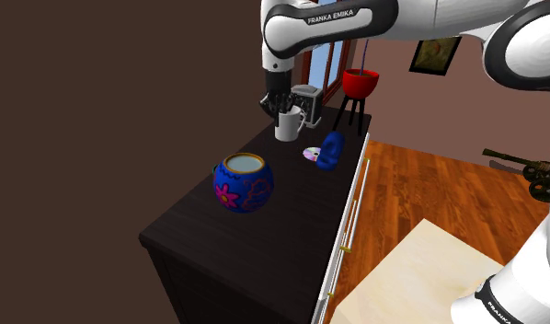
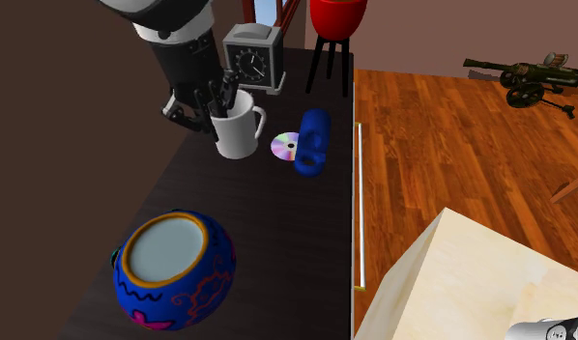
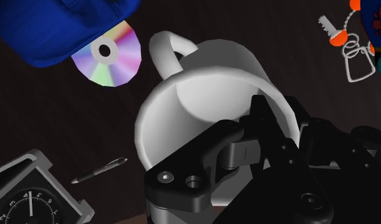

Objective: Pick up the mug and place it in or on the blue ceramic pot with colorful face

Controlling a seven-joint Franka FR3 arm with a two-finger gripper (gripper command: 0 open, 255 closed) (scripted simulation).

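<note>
Blue pot (image 2: pixel 171 275) stands at the second exterior view's lower left, well apart from the mug (image 2: pixel 239 133). Mug sits upright on the counter (image 2: pixel 277 222). The gripper (image 2: pixel 219 99) pinches its rim wall, fingers narrow. Risk: the off-centre hold may tilt the mug on lifting and clip the adjacent disc (image 2: pixel 285 147).

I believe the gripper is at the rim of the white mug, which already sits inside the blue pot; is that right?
Not quite. The gripper is at the rim of the white mug, but the mug is not inside the blue pot: it is beside the disc on the dark countertop, well apart from the pot, as the second exterior view shows.
</note>
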